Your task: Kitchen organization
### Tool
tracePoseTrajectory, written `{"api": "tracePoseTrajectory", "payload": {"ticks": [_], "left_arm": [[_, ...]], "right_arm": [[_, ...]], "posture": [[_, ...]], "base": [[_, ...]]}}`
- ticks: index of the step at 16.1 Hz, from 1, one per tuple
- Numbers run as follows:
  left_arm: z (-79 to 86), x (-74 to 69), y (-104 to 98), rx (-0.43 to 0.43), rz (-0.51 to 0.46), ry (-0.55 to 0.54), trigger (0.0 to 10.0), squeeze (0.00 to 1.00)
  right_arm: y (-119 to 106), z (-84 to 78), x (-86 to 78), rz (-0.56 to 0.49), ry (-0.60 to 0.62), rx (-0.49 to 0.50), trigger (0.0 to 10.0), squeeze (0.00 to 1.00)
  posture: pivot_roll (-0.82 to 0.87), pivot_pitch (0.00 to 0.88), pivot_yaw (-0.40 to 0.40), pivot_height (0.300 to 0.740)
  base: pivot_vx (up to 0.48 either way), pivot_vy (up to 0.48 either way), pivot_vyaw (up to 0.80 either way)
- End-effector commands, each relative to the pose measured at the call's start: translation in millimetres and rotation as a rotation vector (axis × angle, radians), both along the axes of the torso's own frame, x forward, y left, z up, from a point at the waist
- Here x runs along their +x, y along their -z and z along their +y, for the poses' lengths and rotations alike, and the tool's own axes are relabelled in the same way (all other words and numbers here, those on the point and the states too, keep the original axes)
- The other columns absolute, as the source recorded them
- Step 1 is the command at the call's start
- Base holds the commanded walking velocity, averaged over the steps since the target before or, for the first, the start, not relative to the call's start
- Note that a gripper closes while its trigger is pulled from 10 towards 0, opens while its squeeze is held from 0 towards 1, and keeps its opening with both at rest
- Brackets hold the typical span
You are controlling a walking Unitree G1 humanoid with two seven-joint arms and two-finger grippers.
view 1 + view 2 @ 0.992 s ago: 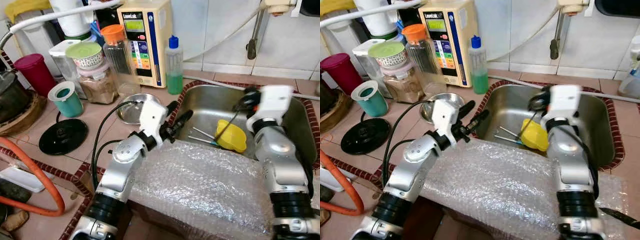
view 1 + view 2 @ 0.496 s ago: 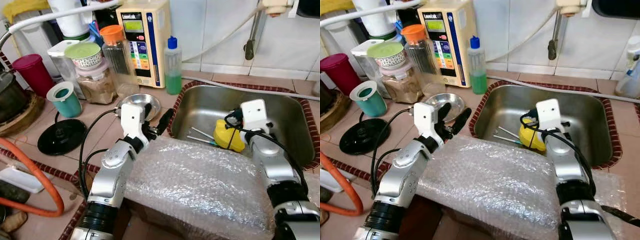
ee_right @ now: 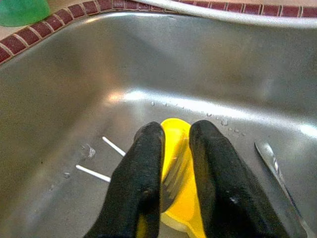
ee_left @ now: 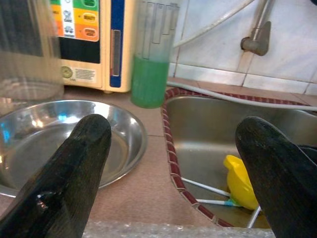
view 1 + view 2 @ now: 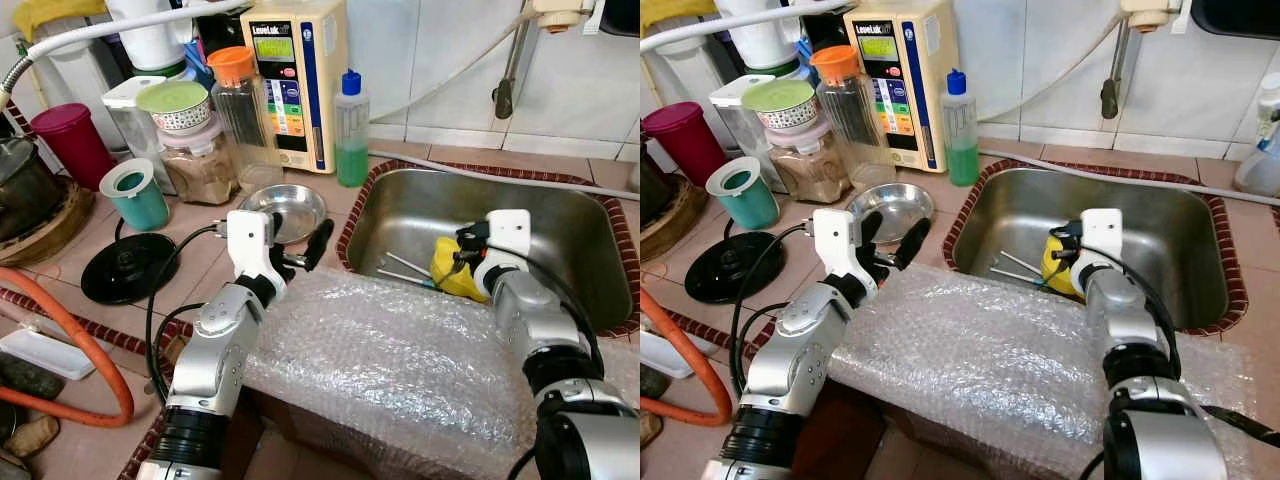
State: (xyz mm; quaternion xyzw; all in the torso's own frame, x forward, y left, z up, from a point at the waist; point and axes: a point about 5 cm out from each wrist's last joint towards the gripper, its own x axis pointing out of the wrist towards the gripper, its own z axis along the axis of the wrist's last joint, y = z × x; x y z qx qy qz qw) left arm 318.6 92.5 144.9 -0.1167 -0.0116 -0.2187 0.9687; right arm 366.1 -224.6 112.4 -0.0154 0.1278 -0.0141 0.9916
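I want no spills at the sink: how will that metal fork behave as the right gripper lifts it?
The metal fork looks thin, so probably light. The right gripper pinches it, so it may swing or twist. Droplets on the sink floor suggest it is wet and perhaps slippery.

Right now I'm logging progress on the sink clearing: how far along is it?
Early. In hand: the right gripper is closed on a metal fork in the sink. Left: the yellow scoop, white sticks and a metal utensil lie in the basin. The left gripper hovers open near the steel plate.
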Motion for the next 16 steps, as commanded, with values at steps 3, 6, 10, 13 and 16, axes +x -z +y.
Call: {"api": "tracePoseTrajectory", "payload": {"ticks": [3, 6, 10, 13, 16], "left_arm": [[10.7, 8.2, -3.9, 0.031, 0.016, -0.063, 10.0, 1.0], [11.9, 10.7, -4.7, 0.03, 0.028, -0.081, 10.0, 1.0], [36.4, 26.8, -1.8, -0.041, 0.111, -0.283, 10.0, 1.0], [52.2, 37.6, -5.4, -0.046, 0.121, -0.346, 10.0, 1.0], [61.6, 48.1, -10.1, -0.082, 0.143, -0.408, 10.0, 1.0]], "right_arm": [[5.3, -3.5, 0.7, 0.051, 0.087, 0.16, 10.0, 1.0], [3.4, -9.4, 1.6, 0.026, 0.2, 0.421, 10.0, 1.0], [-11.1, -6.2, -1.2, -0.082, 0.092, 0.116, 10.0, 1.0], [-1.3, 6.5, -7.9, -0.064, 0.04, 0.168, 10.0, 1.0], [4.2, 9.4, -13.5, -0.067, 0.056, 0.254, 10.0, 1.0]], "posture": [[0.02, 0.0, 0.144, 0.74], [0.02, 0.0, 0.147, 0.74], [0.01, 0.0, 0.124, 0.74], [0.0, 0.0, 0.131, 0.74], [-0.01, 0.0, 0.142, 0.74]], "base": [[0.0, 0.0, 0.0], [0.0, 0.0, 0.0], [0.0, 0.0, 0.0], [0.0, 0.0, 0.0], [0.0, 0.0, 0.0]]}}
